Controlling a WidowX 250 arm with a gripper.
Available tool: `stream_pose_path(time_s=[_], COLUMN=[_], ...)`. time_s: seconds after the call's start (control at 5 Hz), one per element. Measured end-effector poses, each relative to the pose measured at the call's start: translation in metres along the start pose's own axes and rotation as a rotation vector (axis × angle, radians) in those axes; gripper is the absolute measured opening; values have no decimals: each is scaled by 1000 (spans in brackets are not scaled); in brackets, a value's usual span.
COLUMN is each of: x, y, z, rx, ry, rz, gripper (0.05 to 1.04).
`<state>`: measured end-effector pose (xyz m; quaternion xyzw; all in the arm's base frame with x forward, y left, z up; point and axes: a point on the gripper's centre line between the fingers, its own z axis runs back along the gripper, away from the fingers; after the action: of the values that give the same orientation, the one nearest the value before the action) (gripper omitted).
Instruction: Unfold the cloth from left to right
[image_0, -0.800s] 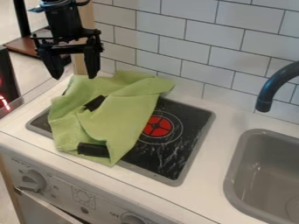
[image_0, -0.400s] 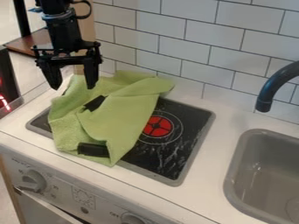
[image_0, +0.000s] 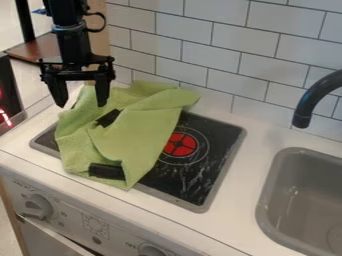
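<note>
My black gripper hangs at the upper left, over the cloth's back left edge, with its two fingers spread wide and nothing between them. Below and to its right the green cloth lies rumpled and partly folded over the left part of the black stove top. Two dark things lie on the cloth; I cannot tell what they are. Whether the fingertips touch the cloth is unclear.
A red-centred burner shows right of the cloth. The grey sink and dark faucet stand at the right. A white tiled wall runs behind the counter, and knobs line its front.
The gripper has come down toward the cloth's back left part, staying spread. The cloth has not moved.
</note>
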<state>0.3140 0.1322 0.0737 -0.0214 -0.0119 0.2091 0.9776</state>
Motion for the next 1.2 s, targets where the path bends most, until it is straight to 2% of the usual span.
stream_pose_path(time_s=[0.2,0.4,0.8,1.0,1.2], x=[8,10,5,3,3], y=[-6,-8,-17,-15,-15], z=[-8,-14,-25,-38,-40], rx=[63,85,100,113,113], ry=[-38,-38,-18,18,30], rz=[-14,-23,-56,-55,-60], gripper=[999,999,999,999,999])
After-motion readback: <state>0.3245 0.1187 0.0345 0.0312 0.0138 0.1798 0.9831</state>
